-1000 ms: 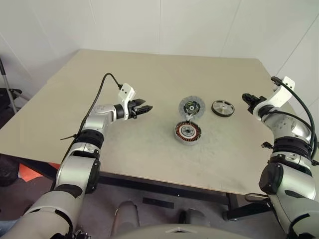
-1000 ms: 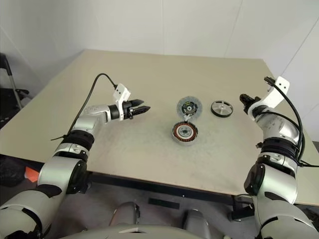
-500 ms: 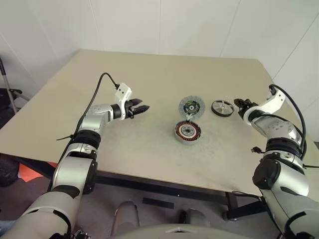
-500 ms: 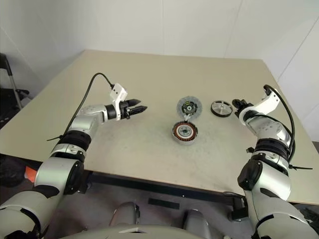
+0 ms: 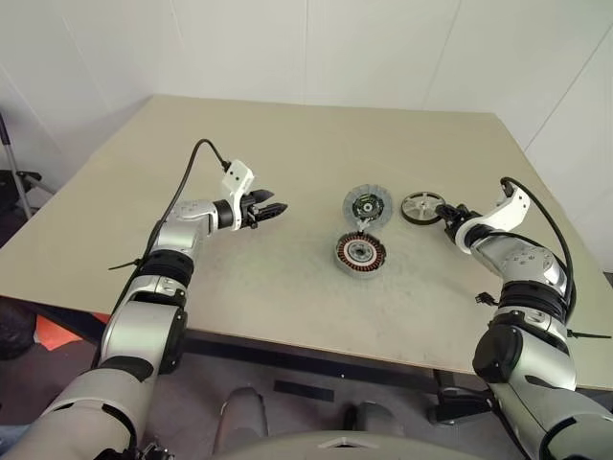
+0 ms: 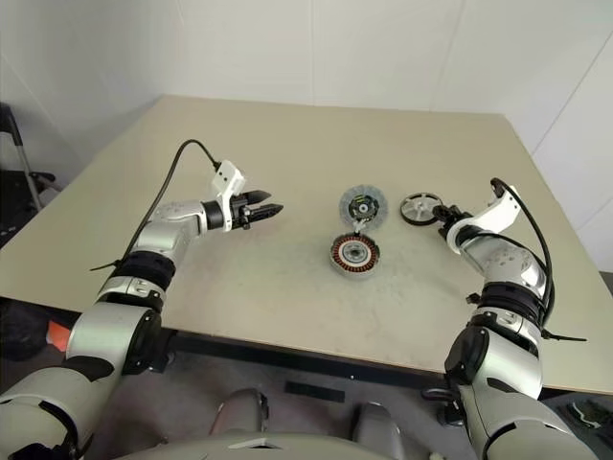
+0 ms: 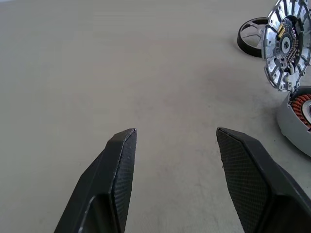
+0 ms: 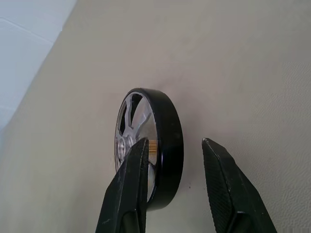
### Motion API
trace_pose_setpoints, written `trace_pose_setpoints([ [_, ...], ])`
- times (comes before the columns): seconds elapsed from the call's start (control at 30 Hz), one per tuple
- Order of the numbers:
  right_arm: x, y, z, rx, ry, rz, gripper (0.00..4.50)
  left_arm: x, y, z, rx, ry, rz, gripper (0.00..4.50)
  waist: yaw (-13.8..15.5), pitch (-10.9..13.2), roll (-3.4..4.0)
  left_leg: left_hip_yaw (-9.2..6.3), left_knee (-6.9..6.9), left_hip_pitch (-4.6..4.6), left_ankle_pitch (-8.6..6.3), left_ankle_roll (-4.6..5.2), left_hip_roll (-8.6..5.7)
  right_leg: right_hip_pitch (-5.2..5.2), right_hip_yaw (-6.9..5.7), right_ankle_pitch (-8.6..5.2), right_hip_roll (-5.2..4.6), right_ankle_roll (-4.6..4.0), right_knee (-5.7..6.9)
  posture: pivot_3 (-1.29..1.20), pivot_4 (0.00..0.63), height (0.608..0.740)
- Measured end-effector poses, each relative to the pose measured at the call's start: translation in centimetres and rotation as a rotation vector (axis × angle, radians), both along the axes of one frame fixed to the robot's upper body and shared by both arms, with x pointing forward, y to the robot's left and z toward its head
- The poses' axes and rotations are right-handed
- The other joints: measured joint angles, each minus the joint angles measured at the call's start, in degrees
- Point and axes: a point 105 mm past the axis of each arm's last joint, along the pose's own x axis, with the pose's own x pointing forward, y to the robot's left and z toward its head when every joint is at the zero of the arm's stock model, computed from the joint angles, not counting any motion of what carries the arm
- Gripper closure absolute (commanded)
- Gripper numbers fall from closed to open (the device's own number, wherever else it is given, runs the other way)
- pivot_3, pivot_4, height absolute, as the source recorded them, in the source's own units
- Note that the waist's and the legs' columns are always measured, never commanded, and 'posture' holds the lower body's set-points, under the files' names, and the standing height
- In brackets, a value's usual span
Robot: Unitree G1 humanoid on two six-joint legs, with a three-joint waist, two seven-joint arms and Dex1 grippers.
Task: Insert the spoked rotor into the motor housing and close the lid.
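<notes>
right end effector [image 8: 170, 179] moved in | fingers straddle spoked rotor [image 8: 163, 145] rim, contact unclear

Bright even indoor light, soft faint shadows, sharp focus, no glare

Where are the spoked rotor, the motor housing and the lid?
spoked rotor [image 5: 420, 208], left eye view, silver spoked face.
motor housing [image 5: 360, 254], left eye view, silver centre.
lid [image 5: 368, 205], left eye view, dark centre.
</notes>
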Motion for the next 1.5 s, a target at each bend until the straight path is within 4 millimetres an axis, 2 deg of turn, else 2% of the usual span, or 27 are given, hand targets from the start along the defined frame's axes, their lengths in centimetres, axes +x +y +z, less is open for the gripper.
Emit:
trace_pose_setpoints([
  [0.13, 0.2, 1.3, 0.6, 0.038, -0.028, 0.039, 2.6, 0.0, 0.0, 0.1, 0.001, -0.008, 0.002, 1.73, -0.13, 0.0, 0.0, 0.0, -0.03, 0.02, 0.0, -0.01, 0.01, 0.0, 0.0, 0.0, 0.01, 0.0, -0.01, 0.0, 0.0, 0.74],
  [0.23, 0.3, 1.9, 0.7, 0.066, -0.033, 0.052, 3.5, 0.0, 0.0, 0.1, 0.001, -0.011, 0.003, 1.73, -0.15, 0.0, 0.0, 0.0, -0.04, 0.01, 0.0, -0.01, 0.01, 0.0, 0.0, 0.0, 0.0, 0.0, -0.03, 0.0, 0.0, 0.74],
  [0.3, 0.6, 2.2, 1.8, 0.086, -0.084, 0.066, 4.06, 0.1, 0.1, 0.1, 0.002, -0.012, 0.005, 1.73, -0.18, 0.0, 0.01, 0.02, -0.05, 0.06, 0.0, -0.01, -0.01, 0.04, 0.01, 0.0, -0.01, 0.0, -0.04, 0.0, 0.0, 0.74],
  [0.33, 0.7, 2.2, 2.1, 0.08, -0.087, 0.066, 4.19, 0.1, 0.1, 0.1, 0.002, -0.015, 0.005, 1.73, -0.19, 0.0, -0.01, 0.01, -0.06, 0.1, 0.0, -0.01, 0.02, 0.08, 0.0, 0.0, 0.0, 0.0, -0.05, 0.0, 0.0, 0.74],
  [0.57, 0.6, 1.8, 2.1, 0.083, -0.083, 0.043, 4.19, 0.2, 0.4, 0.2, 0.007, -0.019, 0.016, 1.73, -0.09, 0.0, -0.01, 0.01, -0.09, 0.07, 0.01, -0.03, -0.04, 0.1, 0.0, 0.0, -0.05, 0.0, -0.1, 0.0, 0.0, 0.74],
  [0.67, 0.5, 1.1, 2.6, 0.146, -0.11, 0.004, 4.19, 0.2, 0.4, 0.1, 0.007, -0.019, 0.015, 1.73, -0.02, 0.0, -0.01, 0.0, -0.12, 0.02, 0.01, -0.03, -0.04, 0.08, -0.01, 0.0, -0.04, 0.01, -0.18, 0.0, 0.0, 0.74],
  [0.77, 0.2, 0.6, 4.5, 0.213, -0.197, -0.008, 4.19, 0.1, 0.3, 0.1, 0.007, -0.019, 0.012, 1.73, -0.22, 0.02, 0.02, 0.01, -0.17, -0.06, -0.01, 0.0, -0.03, 0.0, -0.01, 0.0, -0.01, 0.01, -0.26, 0.0, 0.0, 0.74],
  [0.83, 0.0, 0.9, 6.6, 0.288, -0.288, 0.017, 4.19, 0.1, 0.2, 0.1, 0.007, -0.022, 0.011, 1.73, -0.31, 0.02, 0.02, 0.01, -0.25, -0.06, -0.01, 0.01, -0.01, -0.01, -0.02, 0.0, 0.02, 0.01, -0.34, 0.0, 0.0, 0.74],
  [0.97, -1.0, 2.8, 10.5, 0.381, -0.443, 0.14, 4.19, 0.1, -0.1, 0.1, 0.007, -0.023, 0.0, 1.73, -0.43, 0.02, 0.02, 0.01, -0.35, -0.03, -0.02, 0.01, 0.0, -0.01, -0.04, 0.0, 0.03, 0.01, -0.4, 0.0, 0.0, 0.74],
  [1.03, -1.8, 4.0, 11.4, 0.405, -0.481, 0.211, 4.19, 0.1, -0.1, 0.0, 0.008, -0.023, 0.0, 1.73, -0.33, 0.02, 0.02, 0.01, -0.36, -0.03, -0.02, 0.01, 0.0, -0.01, -0.04, 0.0, 0.02, 0.01, -0.42, 0.0, 0.0, 0.74],
  [1.13, -3.4, 6.3, 11.1, 0.421, -0.471, 0.332, 4.19, 0.0, -0.1, -0.1, 0.013, -0.02, 0.0, 1.73, -0.23, 0.02, 0.02, 0.01, -0.38, -0.02, -0.01, 0.0, -0.01, 0.01, -0.04, 0.0, 0.01, 0.01, -0.45, 0.0, 0.0, 0.74],
  [1.23, -5.2, 8.4, 9.8, 0.44, -0.415, 0.433, 4.19, 0.0, 0.0, -0.3, 0.021, -0.017, 0.001, 1.73, -0.05, 0.02, 0.03, 0.01, -0.4, -0.02, -0.01, -0.01, -0.01, 0.02, -0.04, 0.0, 0.0, 0.01, -0.46, 0.0, 0.0, 0.74],
  [1.5, -8.5, 10.7, 8.8, 0.466, -0.351, 0.537, 4.19, 0.0, -0.1, -0.4, 0.024, -0.017, -0.001, 1.73, 0.14, 0.02, 0.03, 0.01, -0.47, 0.0, 0.01, -0.05, -0.02, 0.02, -0.04, -0.04, -0.01, 0.07, -0.48, 0.0, 0.0, 0.74],
])
